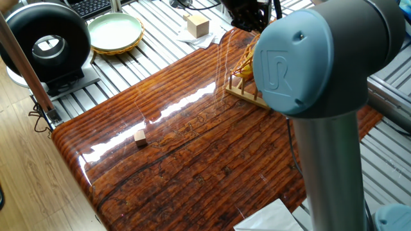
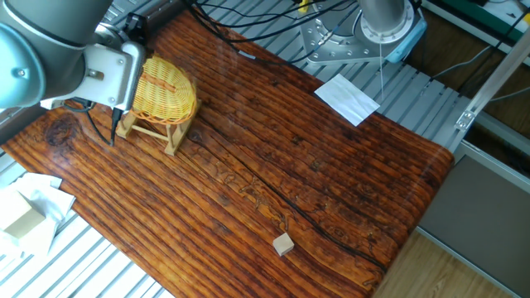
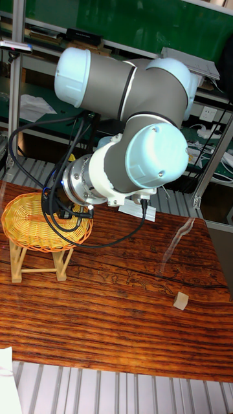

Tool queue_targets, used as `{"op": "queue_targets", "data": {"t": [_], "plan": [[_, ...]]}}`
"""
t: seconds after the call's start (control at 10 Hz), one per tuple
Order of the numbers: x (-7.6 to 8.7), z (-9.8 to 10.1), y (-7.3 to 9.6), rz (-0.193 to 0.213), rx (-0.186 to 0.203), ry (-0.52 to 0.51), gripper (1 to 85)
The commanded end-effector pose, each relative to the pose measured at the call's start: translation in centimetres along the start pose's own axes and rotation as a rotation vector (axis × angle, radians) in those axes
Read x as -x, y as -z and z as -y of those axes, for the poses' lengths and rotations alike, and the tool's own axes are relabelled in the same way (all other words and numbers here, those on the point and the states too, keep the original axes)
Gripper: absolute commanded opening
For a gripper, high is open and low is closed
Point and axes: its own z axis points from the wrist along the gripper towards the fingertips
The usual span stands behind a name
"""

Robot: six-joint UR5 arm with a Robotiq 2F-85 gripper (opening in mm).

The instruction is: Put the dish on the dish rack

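Note:
The dish (image 2: 166, 91) is a golden woven wicker basket, and it lies on top of the upright pegs of the dish rack (image 2: 152, 133) at the table's far corner. In the tall fixed view the dish (image 3: 31, 226) sits roughly level over the light-wood rack (image 3: 39, 262). My gripper (image 3: 64, 208) is right at the dish's rim, behind the wrist and black cables. Its fingers are hidden, so whether it holds the rim does not show. In one fixed view the arm's big grey-blue joint covers most of the dish (image 1: 246, 61) and part of the rack (image 1: 243, 94).
A small wooden block (image 2: 284, 243) lies alone on the table. A pale green plate with a yellow rim (image 1: 115, 32), a black round device (image 1: 45, 42) and a wooden cube (image 1: 198, 26) sit off the table. A white sheet (image 2: 348, 98) lies at the table's edge.

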Motion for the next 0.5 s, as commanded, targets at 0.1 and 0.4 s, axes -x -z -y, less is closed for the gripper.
{"op": "queue_targets", "data": {"t": [0.1, 0.4], "plan": [[-0.05, -0.35, 0.08, 0.0, 0.009, 0.004, 1.0], [-0.34, -0.75, 0.9, -0.021, 0.03, -0.002, 1.0]]}}
